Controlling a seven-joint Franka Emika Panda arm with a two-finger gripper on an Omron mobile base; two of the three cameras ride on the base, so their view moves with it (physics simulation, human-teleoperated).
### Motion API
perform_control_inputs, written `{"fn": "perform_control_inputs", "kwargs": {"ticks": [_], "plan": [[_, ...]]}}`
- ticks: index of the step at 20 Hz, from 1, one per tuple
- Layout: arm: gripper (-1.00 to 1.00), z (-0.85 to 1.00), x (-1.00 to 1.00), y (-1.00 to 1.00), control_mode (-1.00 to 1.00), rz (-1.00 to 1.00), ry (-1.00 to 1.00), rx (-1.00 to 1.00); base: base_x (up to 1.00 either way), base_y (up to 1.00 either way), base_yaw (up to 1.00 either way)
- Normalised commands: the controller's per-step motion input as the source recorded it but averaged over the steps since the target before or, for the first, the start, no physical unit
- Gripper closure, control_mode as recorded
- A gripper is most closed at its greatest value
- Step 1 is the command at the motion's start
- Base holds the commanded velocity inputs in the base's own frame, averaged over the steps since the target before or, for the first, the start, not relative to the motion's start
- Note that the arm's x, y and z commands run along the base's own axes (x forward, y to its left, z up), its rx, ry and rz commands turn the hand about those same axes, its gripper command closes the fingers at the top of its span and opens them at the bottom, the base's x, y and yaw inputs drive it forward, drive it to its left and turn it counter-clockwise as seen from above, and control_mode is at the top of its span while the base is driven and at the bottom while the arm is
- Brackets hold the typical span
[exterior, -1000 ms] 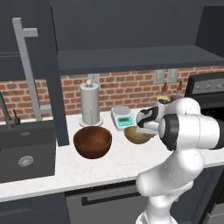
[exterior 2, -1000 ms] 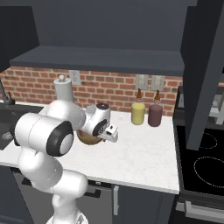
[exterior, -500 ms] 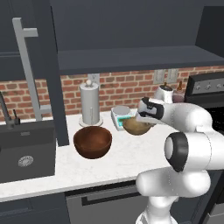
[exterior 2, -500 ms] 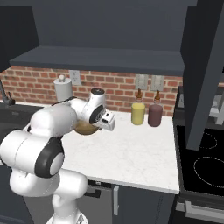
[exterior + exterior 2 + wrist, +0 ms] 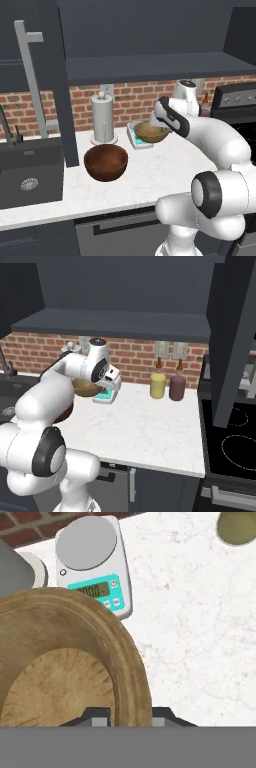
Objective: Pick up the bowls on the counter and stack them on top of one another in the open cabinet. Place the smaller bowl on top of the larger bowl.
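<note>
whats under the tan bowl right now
The smaller bowl, shut in the gripper, hangs over a kitchen scale and bare counter. The bowl covers part of the scale's near edge.

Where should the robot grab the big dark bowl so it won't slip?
On its rim. The larger bowl sits upright and open on the counter, too wide to span. Come from above, one finger inside the thick wall and one outside, probably at the bare right side, clear of the paper towel holder behind it.

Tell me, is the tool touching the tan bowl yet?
Touching. In the hand view the tan bowl's rim runs down between the two fingertips of the tool, one on each side of the wall.
</note>
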Motion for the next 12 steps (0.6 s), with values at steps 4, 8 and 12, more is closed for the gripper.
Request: {"fn": "perform_control_inputs", "kwargs": {"ticks": [4, 8, 12], "plan": [[1.00, 0.02, 0.00, 0.83, -1.00, 0.03, 0.02, 0.00, 0.00, 0.00, 0.00], [1.00, -0.10, 0.00, 0.89, -1.00, 0.06, 0.01, -0.02, 0.00, 0.00, 0.00], [1.00, -0.15, 0.00, 0.89, -1.00, 0.07, 0.00, -0.03, 0.00, 0.00, 0.00]]}}
